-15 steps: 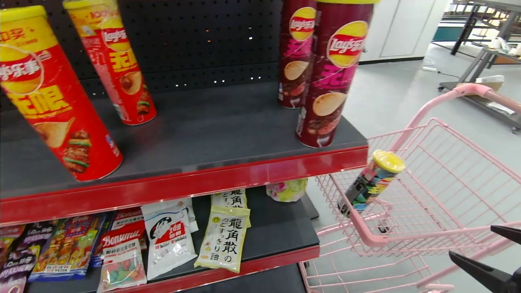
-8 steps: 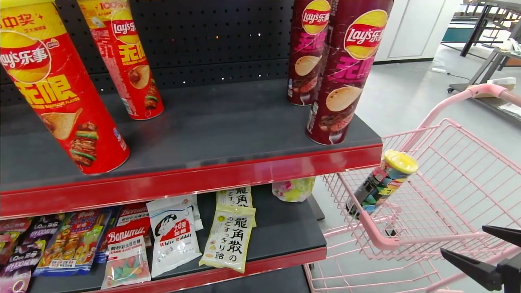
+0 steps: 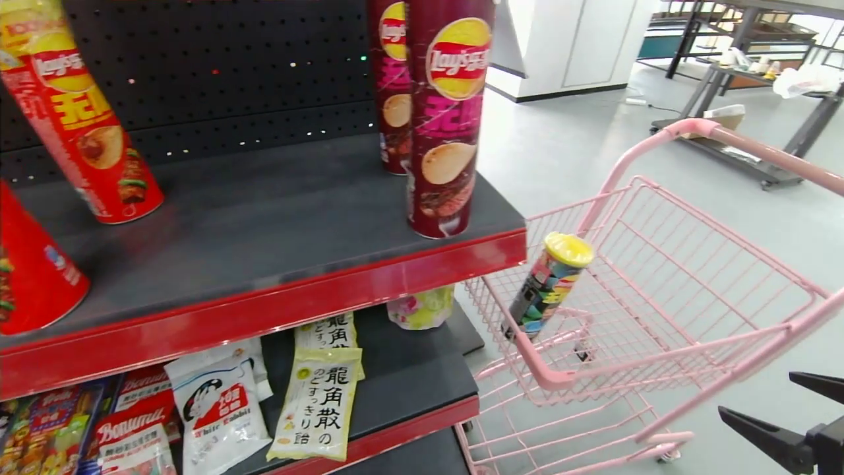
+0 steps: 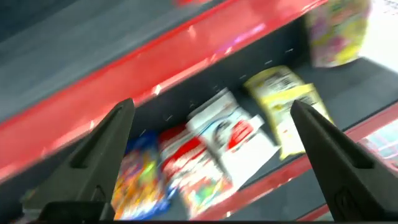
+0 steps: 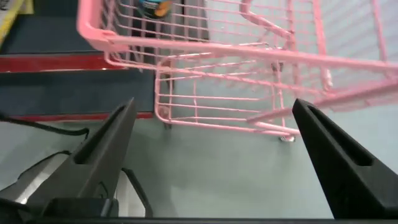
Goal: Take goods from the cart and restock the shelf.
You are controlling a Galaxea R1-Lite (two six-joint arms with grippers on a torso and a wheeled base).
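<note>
The chip can (image 3: 546, 285) is a slim tube with a yellow lid and a dark body covered in many-coloured patches. It leans, lid up and tilted to the right, in the near left corner of the pink wire cart (image 3: 666, 369), which stands just right of the shelf (image 3: 264, 218). On the top board, two tall maroon cans (image 3: 448, 119) stand upright at the right end, one behind the other. A red can (image 3: 86, 132) stands farther left. On the lower board lie flat snack bags, among them a yellow bag (image 3: 320, 402) and a white bag (image 3: 217, 412).

The right gripper (image 3: 755, 393) hangs low at the near right, outside the cart and apart from it, its black jaws spread wide and holding nothing. The left gripper (image 4: 211, 104) faces the lower board's bags from the front, jaws likewise wide apart and empty.
</note>
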